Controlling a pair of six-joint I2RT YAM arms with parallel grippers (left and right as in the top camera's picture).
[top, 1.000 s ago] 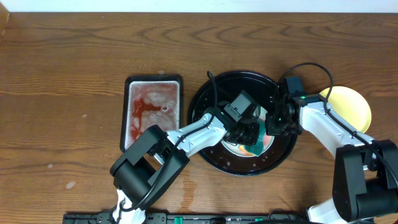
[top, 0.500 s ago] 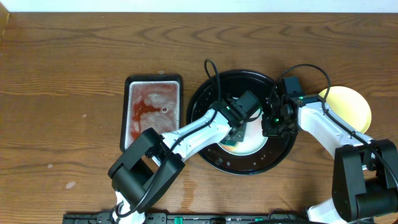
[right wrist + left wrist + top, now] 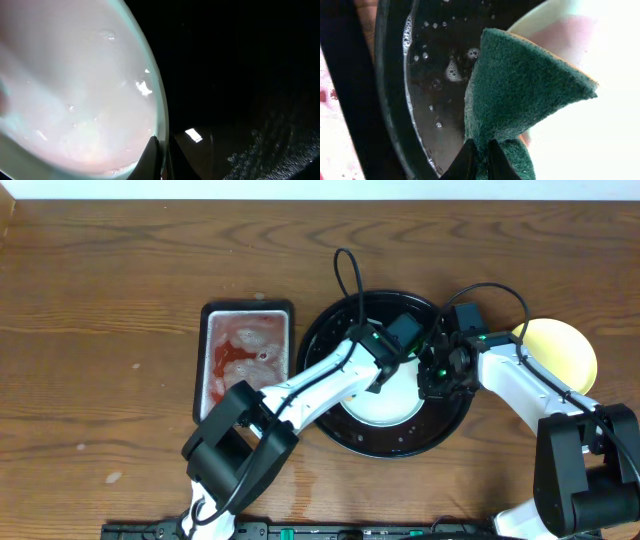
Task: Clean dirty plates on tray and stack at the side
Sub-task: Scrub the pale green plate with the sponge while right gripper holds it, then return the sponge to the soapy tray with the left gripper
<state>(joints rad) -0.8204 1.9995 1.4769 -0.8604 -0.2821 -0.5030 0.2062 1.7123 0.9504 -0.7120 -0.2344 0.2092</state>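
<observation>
The round black tray (image 3: 345,330) holds a mint-white plate (image 3: 385,402). My left gripper (image 3: 388,366) is over the plate's left edge. In the left wrist view it (image 3: 480,161) is shut on a green sponge (image 3: 520,95) lying against the plate's edge (image 3: 590,130) and the wet tray floor (image 3: 435,75). My right gripper (image 3: 431,380) is shut on the plate's right rim. The right wrist view shows its jaws (image 3: 162,157) pinching the rim of the plate (image 3: 75,90) above the tray (image 3: 250,75). A pale yellow plate (image 3: 566,350) lies on the table right of the tray. A third plate is not in view.
A rectangular black tray of reddish soapy water (image 3: 247,360) sits left of the round tray; its edge also shows in the left wrist view (image 3: 332,150). Both arms' cables arch over the round tray. Bare wooden table surrounds everything.
My left gripper has swept the sponge from the plate's near right side to its left edge. The right gripper has kept its hold on the rim.
</observation>
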